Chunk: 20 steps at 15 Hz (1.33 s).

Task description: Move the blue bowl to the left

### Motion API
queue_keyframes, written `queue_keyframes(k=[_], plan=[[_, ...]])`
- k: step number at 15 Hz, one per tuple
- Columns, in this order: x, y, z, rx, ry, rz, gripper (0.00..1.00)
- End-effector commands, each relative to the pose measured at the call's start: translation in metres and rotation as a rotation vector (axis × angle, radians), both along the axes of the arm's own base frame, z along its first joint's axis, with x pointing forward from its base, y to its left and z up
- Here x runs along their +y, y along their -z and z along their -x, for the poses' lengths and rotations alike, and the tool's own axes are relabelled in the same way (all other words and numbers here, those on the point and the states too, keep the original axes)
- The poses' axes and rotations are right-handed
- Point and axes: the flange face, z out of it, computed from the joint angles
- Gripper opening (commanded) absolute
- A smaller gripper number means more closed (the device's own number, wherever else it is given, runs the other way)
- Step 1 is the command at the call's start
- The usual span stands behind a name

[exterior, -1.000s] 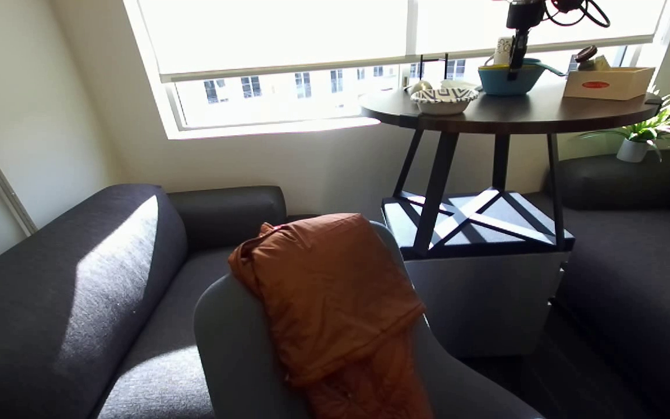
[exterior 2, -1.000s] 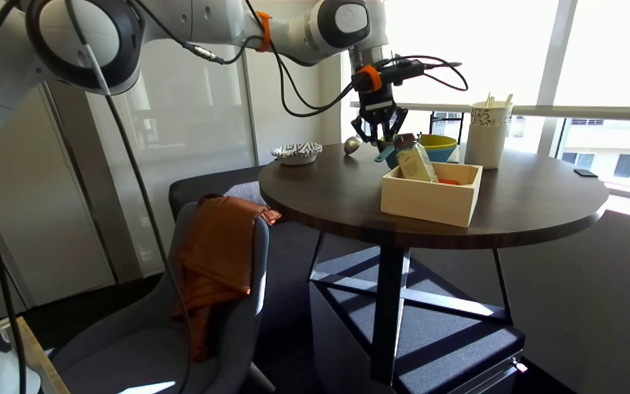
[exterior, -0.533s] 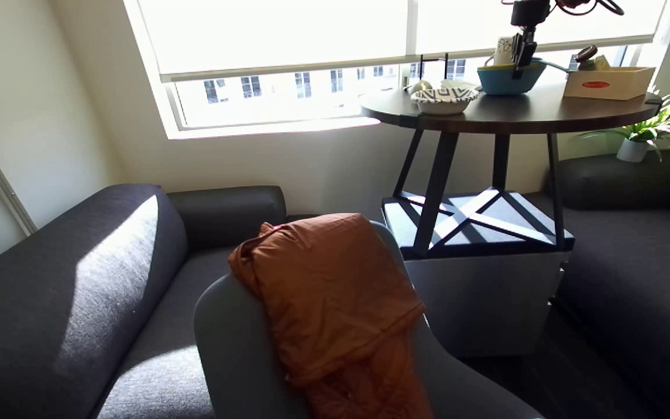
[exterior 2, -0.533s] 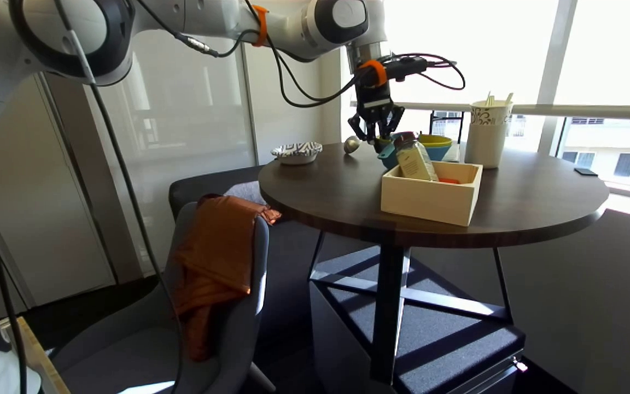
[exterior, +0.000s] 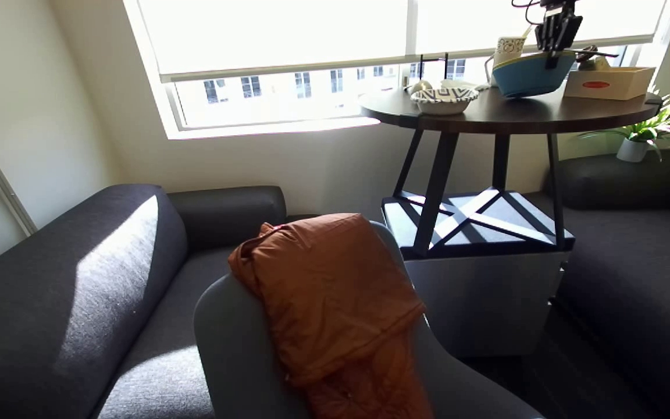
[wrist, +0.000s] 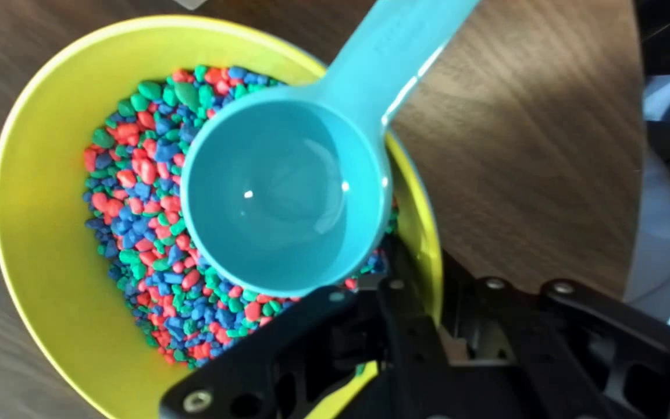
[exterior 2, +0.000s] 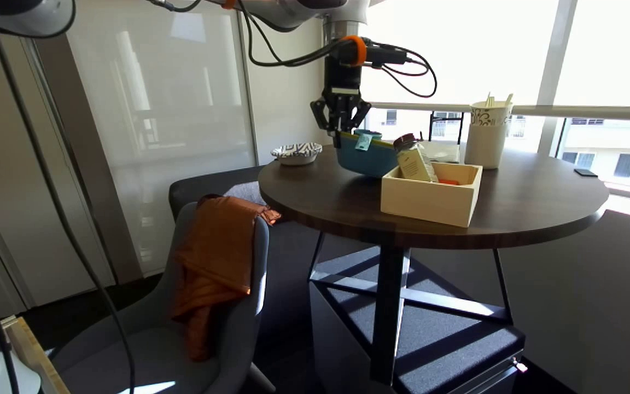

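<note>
Slowly does it: carrying on a one-sided pinch

Clearly, the black two-fingered hand (exterior 2: 338,135) is closed over the rim of the round teal-blue bowl (exterior 2: 367,158), one finger inside the wall and one outside. The bowl, yellow within, is tilted, its gripped side higher; whether its low edge touches the round dark wooden worktop (exterior 2: 320,191) I can't tell. Red, green and blue pebbles (wrist: 143,215) cover its floor, and a turquoise plastic scoop (wrist: 282,192) lies on them, handle across the rim.

I judge this the start of the carry. Done well, it goes low and unhurried: a jerk could dip the far side and spill pebbles or scoop. Just beside stands the pale rectangular wooden box (exterior 2: 424,200), so draw clear of it first. Farther off is the white zigzag-patterned dish (exterior 2: 296,157). Whose left is meant, the views don't settle. To finish, set the low edge down first, ease the rest level, and only then let go.
</note>
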Motion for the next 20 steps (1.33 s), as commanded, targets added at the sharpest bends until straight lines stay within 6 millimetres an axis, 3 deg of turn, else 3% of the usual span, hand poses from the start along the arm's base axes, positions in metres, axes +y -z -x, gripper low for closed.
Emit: queue_keyframes(k=[1,5,14,17,20], plan=[[0.020,0.000,0.039,0.073,-0.038,-0.072,0.03],[0.044,-0.004,0.036,0.035,-0.008,-0.102,0.03],[0.106,0.000,0.005,-0.015,-0.056,-0.070,0.03],[0.109,0.005,0.002,-0.006,-0.070,-0.061,0.03],[0.099,0.010,0.000,-0.006,-0.051,-0.028,0.03]])
